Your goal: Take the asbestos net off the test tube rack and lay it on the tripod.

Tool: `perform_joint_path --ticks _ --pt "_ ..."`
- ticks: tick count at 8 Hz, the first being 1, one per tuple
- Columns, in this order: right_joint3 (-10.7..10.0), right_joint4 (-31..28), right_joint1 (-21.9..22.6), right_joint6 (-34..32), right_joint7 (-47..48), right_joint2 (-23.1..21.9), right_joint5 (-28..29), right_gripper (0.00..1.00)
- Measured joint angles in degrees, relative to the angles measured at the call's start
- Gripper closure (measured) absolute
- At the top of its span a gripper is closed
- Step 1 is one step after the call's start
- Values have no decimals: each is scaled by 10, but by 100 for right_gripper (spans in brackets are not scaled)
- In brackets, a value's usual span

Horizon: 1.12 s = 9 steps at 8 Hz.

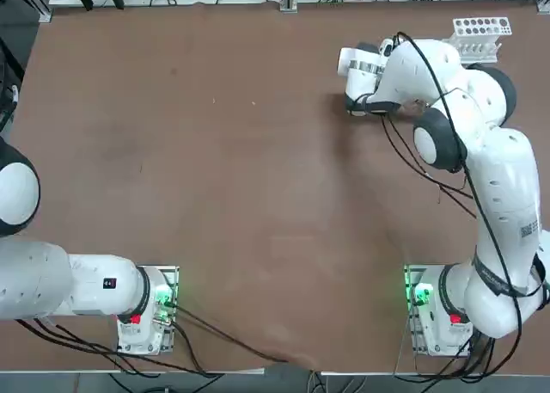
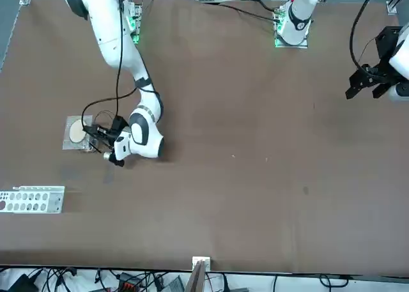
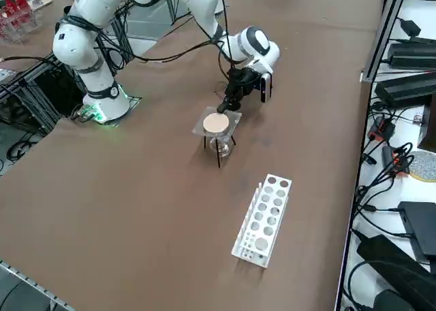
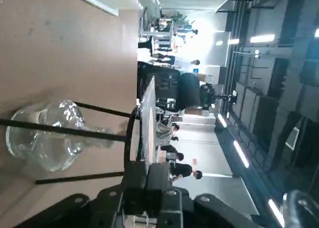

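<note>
The asbestos net, grey mesh with a beige disc, lies flat on the ring of the black tripod. My right gripper is at the net's edge nearest the arm, shut on that edge. From the wrist the net shows edge-on, running between my fingers, with the tripod beneath it. From the front, the net sits just beyond the gripper. The white test tube rack stands apart with nothing on it, also seen as the rack from above. My arm hides the net from overhead.
A clear glass flask stands under the tripod between its legs, and the wrist camera also shows this flask. Cables and equipment line the shelf beyond the table edge opposite me.
</note>
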Motion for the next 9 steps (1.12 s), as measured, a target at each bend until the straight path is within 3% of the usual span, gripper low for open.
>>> perform_joint_path --ticks 9 --pt "-2 1 0 -2 7 17 -7 98"
